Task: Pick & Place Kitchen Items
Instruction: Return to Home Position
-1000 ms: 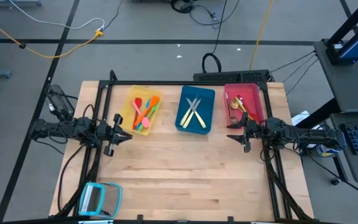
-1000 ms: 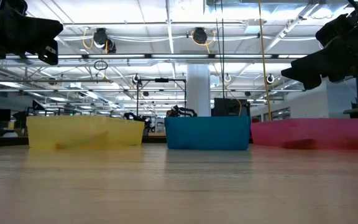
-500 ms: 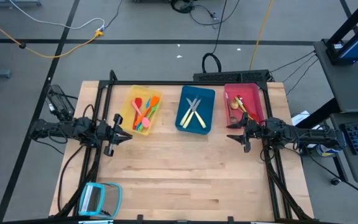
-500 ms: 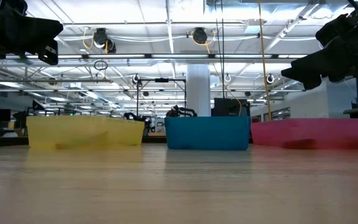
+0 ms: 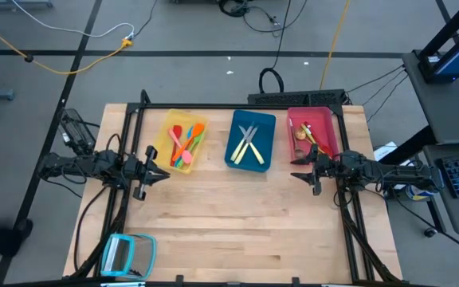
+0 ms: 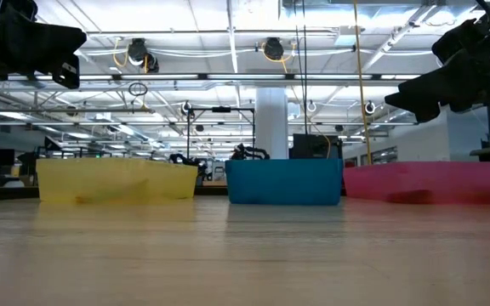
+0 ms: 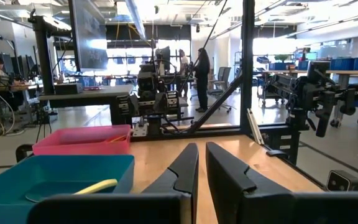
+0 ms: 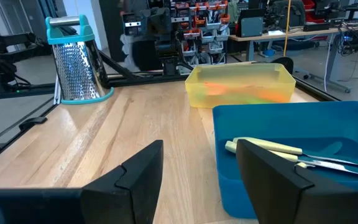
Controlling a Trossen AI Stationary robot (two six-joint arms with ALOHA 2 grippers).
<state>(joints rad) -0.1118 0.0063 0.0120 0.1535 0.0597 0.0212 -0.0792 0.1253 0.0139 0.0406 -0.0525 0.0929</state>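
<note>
The kitchen items lie in three trays along the table's far side. Red, orange, green and pink utensils (image 5: 185, 141) fill the yellow tray (image 5: 170, 127). Pale yellow and metal pieces (image 5: 249, 144) lie crossed in the blue tray (image 5: 235, 127). A few more utensils (image 5: 305, 134) rest in the red tray (image 5: 325, 119). My left gripper (image 5: 164, 174) hovers shut, just near of the yellow tray (image 7: 202, 163). My right gripper (image 5: 296, 171) hovers open near the red tray's near edge, facing the blue tray (image 8: 197, 168). Neither gripper holds anything.
A teal-framed grater (image 5: 128, 255) stands at the table's near left corner (image 8: 76, 59). Bare wood (image 5: 237, 223) stretches across the middle and near half of the table. A black frame (image 5: 237, 106) runs behind the trays. People stand far off in the room (image 7: 201, 68).
</note>
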